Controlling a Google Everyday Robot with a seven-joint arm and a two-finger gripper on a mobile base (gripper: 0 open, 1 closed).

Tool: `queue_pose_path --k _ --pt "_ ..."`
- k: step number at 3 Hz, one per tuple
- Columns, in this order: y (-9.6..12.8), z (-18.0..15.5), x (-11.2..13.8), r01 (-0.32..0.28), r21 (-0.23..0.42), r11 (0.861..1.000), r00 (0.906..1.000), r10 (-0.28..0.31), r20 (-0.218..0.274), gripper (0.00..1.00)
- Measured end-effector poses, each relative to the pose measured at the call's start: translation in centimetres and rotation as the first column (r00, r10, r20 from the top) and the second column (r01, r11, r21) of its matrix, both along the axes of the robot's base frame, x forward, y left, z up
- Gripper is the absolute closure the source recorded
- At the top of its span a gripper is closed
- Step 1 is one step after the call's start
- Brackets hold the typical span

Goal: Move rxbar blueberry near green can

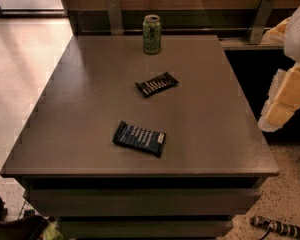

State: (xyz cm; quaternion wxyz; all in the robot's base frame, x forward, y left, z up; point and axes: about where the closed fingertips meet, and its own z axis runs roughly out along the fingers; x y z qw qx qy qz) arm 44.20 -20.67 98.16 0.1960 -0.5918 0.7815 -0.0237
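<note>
The rxbar blueberry (139,138), a flat dark navy bar with pale text and a small white patch at its right end, lies near the front middle of the grey table (80,109). The green can (151,34) stands upright at the table's far edge, well beyond the bar. My gripper (282,101), pale yellow and white, hangs off the table's right side, away from both the bar and the can and holding nothing that shows.
A smaller black bar with white lettering (156,84) lies between the blue bar and the can. A wooden wall with metal brackets (114,15) runs behind the table. Pale floor lies to the left, and a dark tool (277,227) lies on the floor at bottom right.
</note>
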Motion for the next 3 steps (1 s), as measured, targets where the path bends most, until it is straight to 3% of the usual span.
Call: queue_pose_path --k 1,2,3 --pt "2.2 -2.1 0.4 0.039 0.193 0.98 0.9991 -0.042 0.009 0.0" --pt "5.4 -5.3 0.9 0.044 0.38 0.924 0.9983 -0.055 0.018 0.0" --pt "9.4 -7.4 1.5 0.008 0.54 0.841 0.9964 -0.052 0.067 0.0"
